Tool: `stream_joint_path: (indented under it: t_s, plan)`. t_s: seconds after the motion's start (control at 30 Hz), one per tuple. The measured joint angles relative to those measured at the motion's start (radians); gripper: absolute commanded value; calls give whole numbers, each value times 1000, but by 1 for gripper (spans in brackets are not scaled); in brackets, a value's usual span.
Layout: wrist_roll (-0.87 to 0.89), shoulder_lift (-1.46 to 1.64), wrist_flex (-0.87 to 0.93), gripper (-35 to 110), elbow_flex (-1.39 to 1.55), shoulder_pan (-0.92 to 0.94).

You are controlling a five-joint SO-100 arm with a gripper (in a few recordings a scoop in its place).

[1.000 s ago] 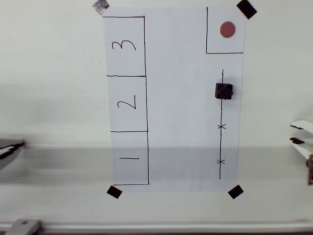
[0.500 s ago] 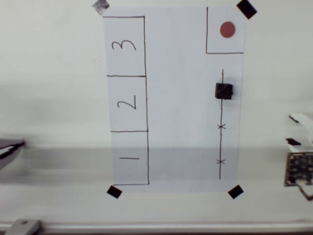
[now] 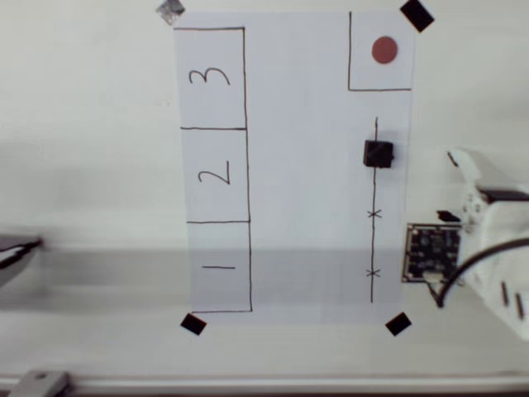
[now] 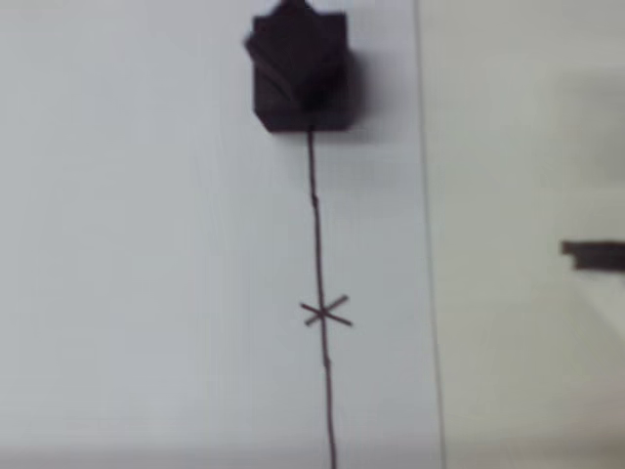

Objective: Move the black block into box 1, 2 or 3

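Sitting on the pen line, black block (image 3: 378, 154), top edge cropped at wrist; jaws' state unclear.

A white paper sheet (image 3: 306, 165) lies on the pale table (image 3: 83, 124), fixed by black tape squares (image 3: 397, 323) at three corners and a grey piece (image 3: 170, 10) at the top left. In the top right corner a pen-drawn square holds a red dot (image 3: 383, 50). Under it runs a pen line (image 3: 374, 248) with two crosses (image 4: 325, 312). Boxes marked 1 (image 3: 219, 267) and 3 (image 3: 209, 78) are on the left.

Paper sheet (image 3: 297, 165) boxes read 3, 2, 1 (handwritten numerals).
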Motion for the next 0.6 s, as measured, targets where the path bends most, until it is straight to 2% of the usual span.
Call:
stream_joint_path:
  t_s: [0.6]
  plan:
    - [-74,-376,0,30,-308,84]
